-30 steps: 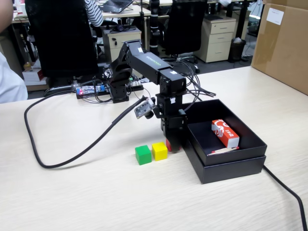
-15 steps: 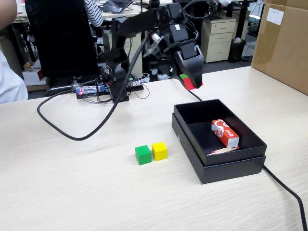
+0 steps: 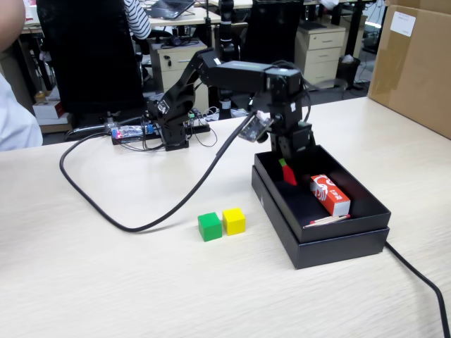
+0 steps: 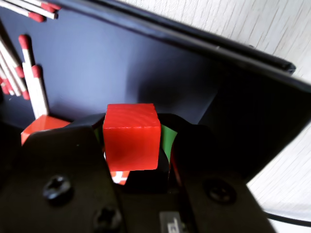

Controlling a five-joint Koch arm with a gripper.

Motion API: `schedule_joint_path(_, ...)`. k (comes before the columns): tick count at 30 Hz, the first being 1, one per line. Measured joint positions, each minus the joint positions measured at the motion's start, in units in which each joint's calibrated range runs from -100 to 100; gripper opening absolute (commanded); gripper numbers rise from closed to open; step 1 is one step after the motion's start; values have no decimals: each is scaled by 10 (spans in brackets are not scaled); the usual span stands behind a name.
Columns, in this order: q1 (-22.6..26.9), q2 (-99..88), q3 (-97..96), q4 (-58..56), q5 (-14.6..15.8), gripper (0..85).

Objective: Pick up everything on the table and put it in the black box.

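In the fixed view two cubes [image 3: 221,223] sit side by side on the table [image 3: 106,282] — left of the box [image 3: 320,225]. A carton [image 3: 330,194] lies inside it — a stick [image 3: 328,220] just before it.

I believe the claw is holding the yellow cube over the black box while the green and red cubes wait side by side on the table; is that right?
Not quite: the colours are swapped. The claw holds the red cube, clearest in the wrist view, over the black box. The green cube and yellow cube wait side by side on the table in the fixed view.

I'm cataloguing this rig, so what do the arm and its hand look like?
The arm is matte black with blocky, boxy segments and loose black cables trailing from it. The hand is black plastic with visible screw heads and green lining on the inner jaw faces.
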Motion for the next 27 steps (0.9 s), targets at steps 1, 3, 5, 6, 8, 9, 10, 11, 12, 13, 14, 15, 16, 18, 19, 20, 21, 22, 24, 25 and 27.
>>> schedule_joint_path(1,0,1,3,0,0,9)
schedule_joint_path(3,0,13,3,0,0,28)
schedule_joint_path(5,0,21,2,0,1,133)
schedule_joint_path(6,0,25,2,0,1,148)
schedule_joint_path(8,0,30,2,0,1,148)
schedule_joint_path(9,0,30,2,0,1,149)
schedule_joint_path(10,0,30,2,0,1,149)
schedule_joint_path(11,0,31,2,0,1,230)
schedule_joint_path(12,0,35,2,0,1,285)
schedule_joint_path(13,1,35,2,0,1,340)
schedule_joint_path(14,2,35,-5,0,1,358)
schedule_joint_path(15,3,35,-12,1,1,384)
schedule_joint_path(16,4,35,-31,2,1,384)
schedule_joint_path(18,4,26,-37,2,1,386)
schedule_joint_path(19,4,14,-43,4,1,394)
schedule_joint_path(20,4,-3,-51,8,2,423)
schedule_joint_path(21,4,-45,-70,8,2,426)
schedule_joint_path(22,4,-76,-81,9,1,426)
schedule_joint_path(24,2,-159,-125,12,1,427)
schedule_joint_path(25,0,-208,-144,11,1,426)
schedule_joint_path(27,-10,-306,-176,13,1,426)
